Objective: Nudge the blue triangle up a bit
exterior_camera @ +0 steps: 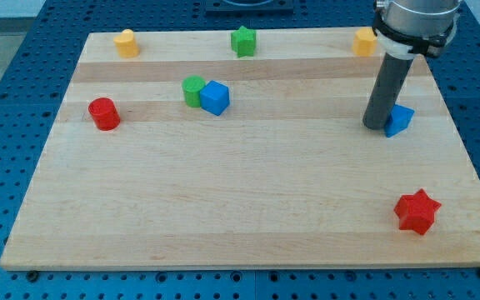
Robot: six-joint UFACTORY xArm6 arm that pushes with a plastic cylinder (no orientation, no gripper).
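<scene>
The blue triangle [400, 119] lies at the view's right side of the wooden board [240, 208], partly hidden by my rod. My tip [376, 127] rests on the board right against the triangle's left side, touching it or nearly so. The rod rises from there to the arm's grey body at the view's top right.
A blue cube [215, 97] touches a green cylinder [193, 90] left of centre. A red cylinder [104, 113] is at the left. A yellow block [125, 42], a green star [243, 40] and an orange block [364, 40] line the top edge. A red star [416, 212] is at bottom right.
</scene>
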